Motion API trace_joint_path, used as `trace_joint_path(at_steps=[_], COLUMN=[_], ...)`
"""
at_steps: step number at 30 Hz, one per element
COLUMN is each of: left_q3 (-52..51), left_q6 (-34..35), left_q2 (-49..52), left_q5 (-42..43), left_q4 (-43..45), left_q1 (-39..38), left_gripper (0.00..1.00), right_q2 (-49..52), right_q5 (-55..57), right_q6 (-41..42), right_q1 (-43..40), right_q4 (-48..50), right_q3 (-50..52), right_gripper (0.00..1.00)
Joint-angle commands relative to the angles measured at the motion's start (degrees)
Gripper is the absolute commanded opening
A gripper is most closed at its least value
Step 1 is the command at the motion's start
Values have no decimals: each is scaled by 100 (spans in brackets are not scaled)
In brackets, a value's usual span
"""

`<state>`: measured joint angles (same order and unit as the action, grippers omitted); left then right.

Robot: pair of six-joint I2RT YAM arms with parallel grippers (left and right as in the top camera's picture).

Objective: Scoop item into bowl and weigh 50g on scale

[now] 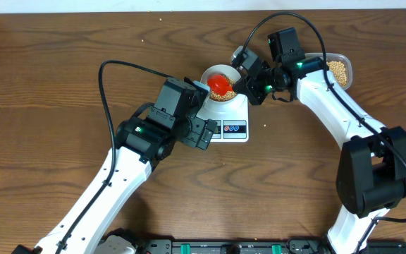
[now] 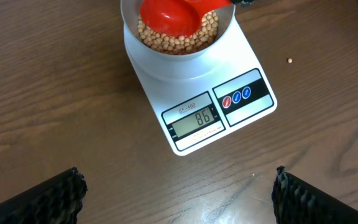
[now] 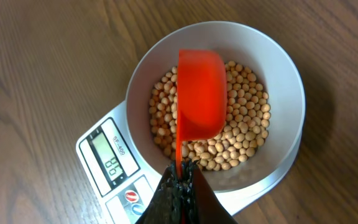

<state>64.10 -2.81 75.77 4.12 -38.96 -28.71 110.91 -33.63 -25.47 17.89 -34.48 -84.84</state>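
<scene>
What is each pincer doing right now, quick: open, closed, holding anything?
Left pincer: open, holding nothing.
Right pincer: closed on the handle of the red scoop, which sits over the beans in the bowl.

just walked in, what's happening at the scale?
The right gripper is shut on the handle of a red scoop and holds its cup low over the beans in the white bowl. The bowl sits on the scale, whose display appears to read 86, so it looks past the 50 g target. The left gripper is open and empty, in front of the scale. More beans sit in a clear container beside the right arm.
</scene>
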Motion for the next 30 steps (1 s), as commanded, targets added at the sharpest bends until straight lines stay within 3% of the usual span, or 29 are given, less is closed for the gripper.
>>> trace_joint_path(at_steps=[1,30], left_q3=[-2,-2], left_q6=[11,11], left_q2=[44,44], left_q5=[-72,-72], left_q4=[-7,-7], left_q1=[20,20], left_gripper=[98,98], right_q2=[85,85], right_q5=[-151,-1185], right_q6=[391,793], right_q1=[52,-503], right_q4=[-2,50], right_q3=[20,-24], right_gripper=[1,1])
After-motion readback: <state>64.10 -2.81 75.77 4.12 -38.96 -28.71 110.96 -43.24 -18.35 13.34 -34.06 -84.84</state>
